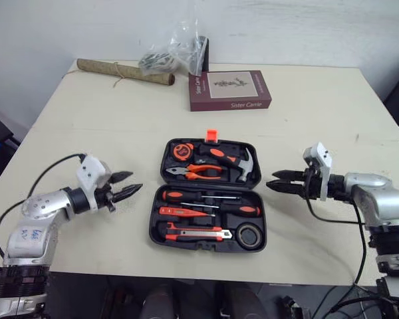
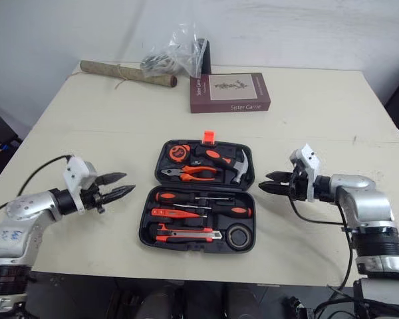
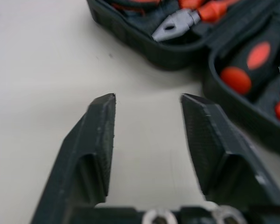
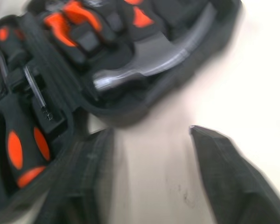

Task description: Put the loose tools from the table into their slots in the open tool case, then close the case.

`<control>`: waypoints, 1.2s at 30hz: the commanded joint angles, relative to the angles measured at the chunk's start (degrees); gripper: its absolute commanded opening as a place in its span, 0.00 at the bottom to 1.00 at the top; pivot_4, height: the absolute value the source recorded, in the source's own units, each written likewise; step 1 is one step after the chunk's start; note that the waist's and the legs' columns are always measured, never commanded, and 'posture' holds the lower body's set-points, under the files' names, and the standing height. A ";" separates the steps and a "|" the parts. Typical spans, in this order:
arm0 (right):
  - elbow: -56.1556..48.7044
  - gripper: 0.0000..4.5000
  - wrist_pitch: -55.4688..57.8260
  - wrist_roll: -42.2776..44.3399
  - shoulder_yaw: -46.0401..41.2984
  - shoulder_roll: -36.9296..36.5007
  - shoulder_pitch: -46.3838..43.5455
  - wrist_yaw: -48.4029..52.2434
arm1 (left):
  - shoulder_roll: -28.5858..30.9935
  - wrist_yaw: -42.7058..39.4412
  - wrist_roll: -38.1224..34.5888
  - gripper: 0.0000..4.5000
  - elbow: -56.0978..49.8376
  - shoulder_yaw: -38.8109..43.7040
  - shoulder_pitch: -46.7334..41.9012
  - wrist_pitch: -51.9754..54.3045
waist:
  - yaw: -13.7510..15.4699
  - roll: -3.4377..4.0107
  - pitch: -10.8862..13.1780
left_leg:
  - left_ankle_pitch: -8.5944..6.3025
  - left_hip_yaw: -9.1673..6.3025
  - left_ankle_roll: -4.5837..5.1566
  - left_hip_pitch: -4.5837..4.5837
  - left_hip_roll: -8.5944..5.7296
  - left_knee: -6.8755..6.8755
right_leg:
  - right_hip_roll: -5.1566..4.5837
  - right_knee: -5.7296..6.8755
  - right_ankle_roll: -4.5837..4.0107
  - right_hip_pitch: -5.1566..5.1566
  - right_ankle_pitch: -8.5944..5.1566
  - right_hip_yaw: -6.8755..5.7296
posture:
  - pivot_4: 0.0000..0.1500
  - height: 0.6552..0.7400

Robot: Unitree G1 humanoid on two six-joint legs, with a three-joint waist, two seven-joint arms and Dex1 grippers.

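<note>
On the table [image 1: 306, 119], the open tool case [image 1: 155, 229] lies between left fingers [image 1: 128, 192] and right fingers [image 1: 284, 188], both apparently parted.

From here the counter [image 1: 306, 119] looks pale, smooth and matt. The tool case [image 1: 154, 226] seems to be matt black moulded plastic. The hammer head [image 4: 144, 67] in it is shiny bare metal, and the pliers nose [image 3: 175, 28] a duller grey metal. My left tool [image 3: 148, 97] has matt black pads [image 3: 210, 140], finely textured. The bag [image 1: 179, 46] is glossy, crinkled clear plastic.
</note>
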 commanded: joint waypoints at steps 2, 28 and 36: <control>-3.73 0.80 29.66 4.61 -0.35 -1.19 -10.41 -7.78 | 1.01 8.83 -6.53 0.88 -5.22 -0.28 -9.36 29.19 | -0.10 0.00 0.00 | 0.01 -0.03 -0.01 0.00 0.01 -0.05 | 0.02 0.00 0.00 -0.03 0.00 -0.01 | 1.00 1.00; 6.69 0.45 45.03 -0.66 -2.36 13.93 -22.23 -32.48 | -7.27 15.87 -2.18 0.64 10.53 -9.58 -28.03 41.08 | -0.16 -0.12 -0.08 | 0.27 0.10 -0.05 -1.81 -0.08 0.70 | 0.08 1.05 0.07 -1.92 0.04 0.09 | 1.00 1.00; 7.69 0.00 45.82 -0.21 -15.82 20.66 -22.61 -37.47 | -11.65 14.23 -5.45 0.02 12.67 -4.47 -25.41 37.37 | -0.08 -0.38 -0.27 | 0.27 0.09 -0.05 -1.64 -0.08 0.79 | 0.07 1.04 0.07 -1.74 0.04 0.10 | 1.00 1.00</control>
